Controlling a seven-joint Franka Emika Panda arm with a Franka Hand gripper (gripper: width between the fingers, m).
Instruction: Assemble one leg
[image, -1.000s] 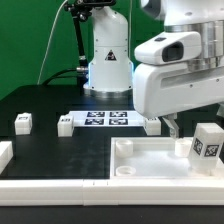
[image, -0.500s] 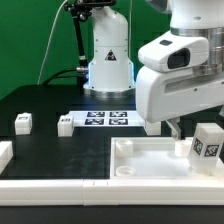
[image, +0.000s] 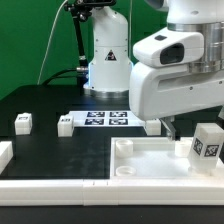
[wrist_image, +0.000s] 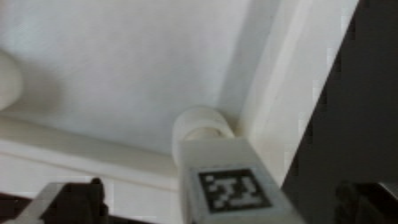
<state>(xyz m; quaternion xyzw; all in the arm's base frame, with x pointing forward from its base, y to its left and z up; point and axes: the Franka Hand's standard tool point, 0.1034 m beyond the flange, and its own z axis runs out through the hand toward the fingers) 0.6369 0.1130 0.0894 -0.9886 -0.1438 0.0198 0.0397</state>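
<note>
My gripper (image: 170, 128) hangs low over the far rim of the large white tray-like part (image: 140, 160), at the exterior view's right. In the wrist view the gripper (wrist_image: 222, 203) is open, with its dark fingertips (wrist_image: 75, 200) wide apart on either side of a white leg (wrist_image: 221, 165) that shows a tag and rests on the tray by its rim (wrist_image: 285, 80). They do not touch it. A tagged leg (image: 207, 144) stands on the tray's right. Two more legs (image: 22, 122) (image: 65, 125) lie on the black table at the left.
The marker board (image: 107, 119) lies behind the tray, in front of the arm's white base (image: 108, 60). Another small white block (image: 150, 125) sits beside it, partly behind my gripper. A white part (image: 4, 152) lies at the left edge.
The gripper body has shifted slightly across and up above the tray. The parts have not moved.
</note>
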